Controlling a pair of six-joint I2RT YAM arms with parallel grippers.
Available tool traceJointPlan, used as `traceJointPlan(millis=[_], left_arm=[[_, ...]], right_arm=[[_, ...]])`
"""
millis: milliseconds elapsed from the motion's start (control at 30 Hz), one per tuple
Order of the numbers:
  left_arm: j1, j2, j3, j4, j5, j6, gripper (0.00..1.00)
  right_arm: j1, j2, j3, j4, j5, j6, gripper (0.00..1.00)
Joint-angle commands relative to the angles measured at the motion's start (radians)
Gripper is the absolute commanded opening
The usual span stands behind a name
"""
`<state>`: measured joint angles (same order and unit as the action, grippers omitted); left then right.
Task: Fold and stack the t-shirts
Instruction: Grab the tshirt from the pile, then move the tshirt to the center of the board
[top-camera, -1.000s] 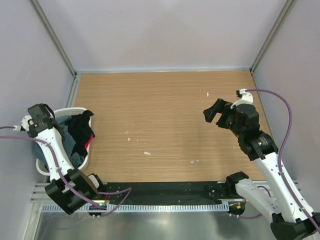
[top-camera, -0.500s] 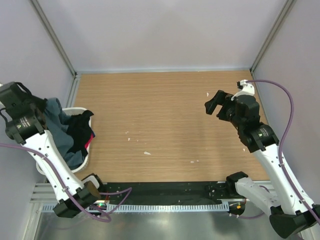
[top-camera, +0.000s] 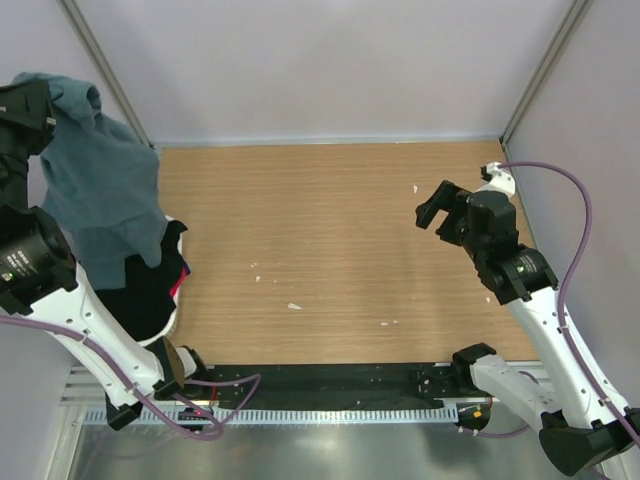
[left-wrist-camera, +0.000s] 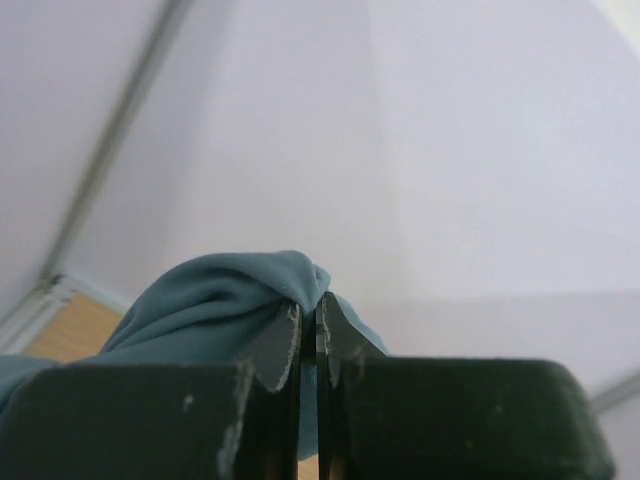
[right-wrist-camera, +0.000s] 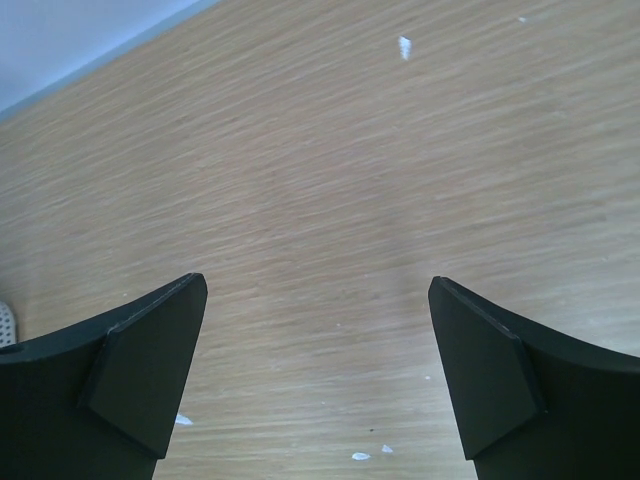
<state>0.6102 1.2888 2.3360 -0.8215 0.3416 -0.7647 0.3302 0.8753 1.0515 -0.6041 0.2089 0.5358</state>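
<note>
A slate blue-grey t-shirt (top-camera: 100, 190) hangs from high at the far left, its lower edge over the laundry basket (top-camera: 176, 308). My left gripper (top-camera: 38, 100) is raised there and shut on a bunched fold at the top of the cloth. In the left wrist view the jaws of the left gripper (left-wrist-camera: 309, 322) are pressed together with the t-shirt (left-wrist-camera: 210, 300) pinched between them. More dark clothes (top-camera: 150, 285) lie in the basket. My right gripper (top-camera: 433, 206) hovers open over the right part of the table; in its wrist view the right gripper (right-wrist-camera: 318, 290) holds nothing.
The wooden table (top-camera: 330, 230) carries a few small white specks (top-camera: 294, 306). Grey walls close in the left, back and right sides. The white basket stands at the table's left edge, beside the left arm's base.
My left arm has risen from the basket to high at the left, closing on the blue-grey t-shirt and lifting it out. The right gripper has drifted slightly right, still open.
</note>
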Motion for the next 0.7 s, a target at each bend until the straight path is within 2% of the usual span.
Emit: traceJointPlan(millis=[0,67,100,167,200,233,267,300,333,433,567,667], left_arm=[[-0.053,0.03,-0.001,0.183,0.197,-0.162,0.01],[-0.172,0.035,-0.015,0.185,0.15,-0.125,0.0],[-0.349,0.032,-0.032,0.183,0.054,-0.089,0.01],[-0.502,0.033,-0.085,0.183,-0.024,-0.012,0.01],[-0.677,0.04,-0.099,0.164,-0.07,0.016,0.0],[-0.764,0.061,-0.112,0.144,-0.227,0.049,0.01],[-0.876,0.072,-0.142,0.128,-0.318,0.139,0.0],[-1.047,0.09,-0.151,0.105,-0.404,0.171,0.0],[-1.131,0.125,-0.164,0.096,-0.531,0.201,0.0],[-1.307,0.191,-0.175,0.081,-0.618,0.225,0.0],[-1.406,0.265,-0.222,0.096,-0.648,0.197,0.0],[-1.412,0.248,-0.462,0.168,-0.651,0.141,0.0]], right_arm=[[0.001,-0.004,0.048,-0.12,0.196,0.095,1.0],[0.001,-0.01,0.05,-0.135,0.216,0.101,0.99],[0.001,-0.013,0.05,-0.14,0.213,0.104,1.0],[0.0,-0.019,0.048,-0.145,0.211,0.105,1.0],[0.001,-0.021,0.053,-0.16,0.219,0.115,1.0],[0.001,-0.024,0.054,-0.174,0.254,0.121,1.0],[0.001,-0.028,0.056,-0.186,0.273,0.125,1.0],[0.001,-0.036,0.058,-0.212,0.297,0.139,1.0],[0.001,-0.039,0.061,-0.226,0.328,0.144,1.0],[0.0,-0.047,0.085,-0.298,0.354,0.161,1.0],[0.0,-0.094,0.076,-0.342,0.4,0.17,1.0],[0.0,-0.157,0.033,-0.336,0.406,0.156,1.0]])
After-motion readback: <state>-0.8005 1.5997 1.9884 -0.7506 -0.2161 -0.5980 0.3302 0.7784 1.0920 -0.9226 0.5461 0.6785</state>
